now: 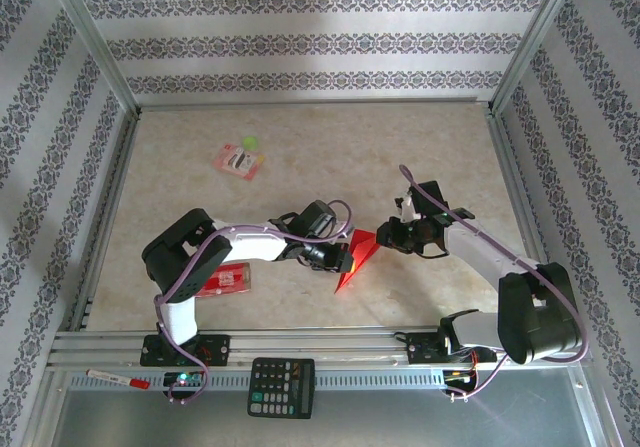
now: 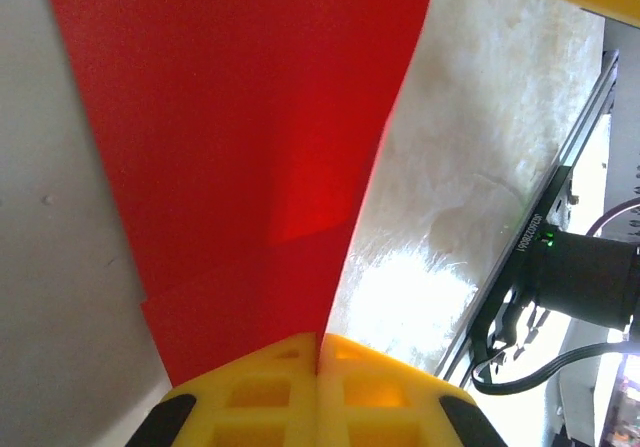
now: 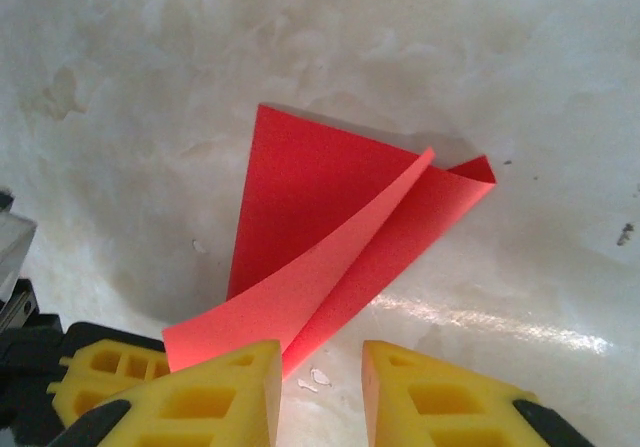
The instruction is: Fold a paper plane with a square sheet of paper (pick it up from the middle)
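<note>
1. Although the red paper (image 3: pixel 330 217) is folded out of its flat square shape, it is far from a plane. It is held by the left gripper a little in front of the table's middle, between the two arms, as a rough triangular wedge.
2. The left gripper (image 2: pixel 318 352) has its yellow fingers pressed together, pinching one edge of the paper. The sheet fans away from the pinch, with a faint crease across it.
3. The right gripper (image 3: pixel 320 352) has its fingers standing apart with a clear gap. It hovers just beside the near corner of a loose flap and, as far as its wrist view shows, holds nothing.
4. Done so far, by the look of it: at least one early fold. The top view shows the wedge narrowing to a tip toward the near edge.
5. That flap curls up off the layer beneath rather than lying flat, so the fold in hand seems not yet pressed down.
6. Left to do, most likely: flatten and crease this flap, make the matching folds, then the centre crease and wings. Most of the job seems ahead.
7. The red packet (image 1: pixel 225 279) with white print lies apart under the left arm and plays no part.
</note>
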